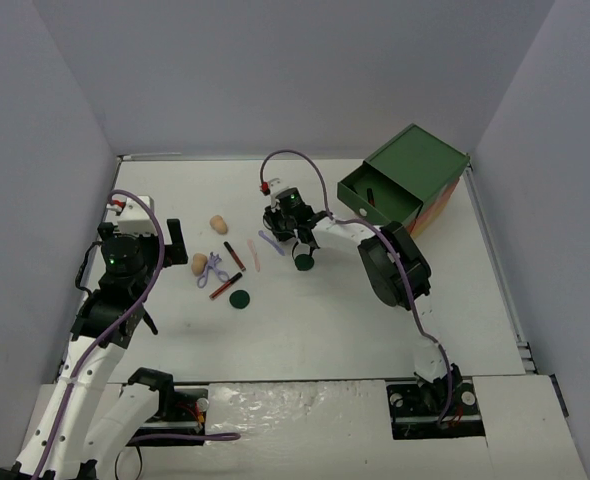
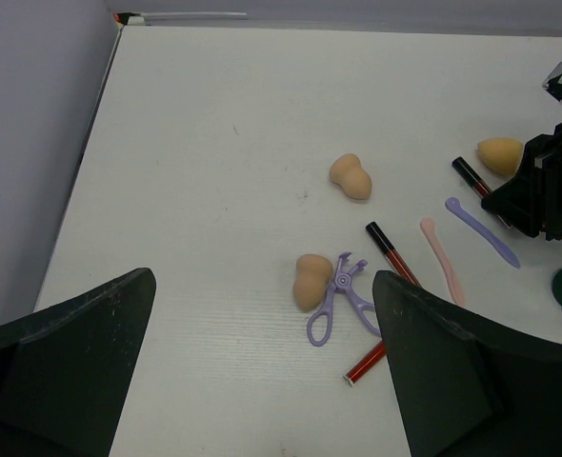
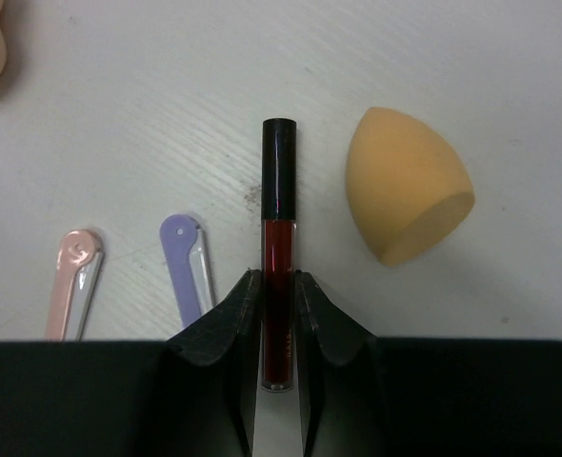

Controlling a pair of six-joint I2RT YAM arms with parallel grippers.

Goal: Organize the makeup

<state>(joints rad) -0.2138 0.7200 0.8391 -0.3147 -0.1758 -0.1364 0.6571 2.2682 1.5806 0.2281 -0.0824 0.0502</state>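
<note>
Toward the far edge of the counter [image 1: 375, 330], about midway along it, my right claw [image 3: 273, 286] is clenched on a red stick [image 3: 278, 214]. Both fingers press its dark body and its black cap points away from the claw. I cannot tell whether the stick is lifted or lies flat. In the wrist view a sponge [image 3: 407, 188] sits just beside it on the right, not touching. On the left a lilac stick [image 3: 188, 267] and a pink stick [image 3: 73, 281] lie side by side, apart from it. A disc [image 1: 302, 262] lies close by the claw, on its near side.

Further toward the left edge I see a second sponge [image 2: 350, 177] alone, and a third sponge [image 2: 311, 281] touching the lilac tool [image 2: 343, 295]. A second red stick [image 2: 392, 252] lies beside the tool. A third red stick [image 2: 365, 364] is partly hidden behind my left claw's finger. A second disc [image 1: 239, 298] lies on the near side of this group.

My left claw [image 2: 262, 281] hangs released near the left edge, spread wide, grasping nothing.

At the far right corner stands the chest [image 1: 437, 215] with its green drawer [image 1: 347, 188] pulled out. Another red stick lies inside it.
</note>
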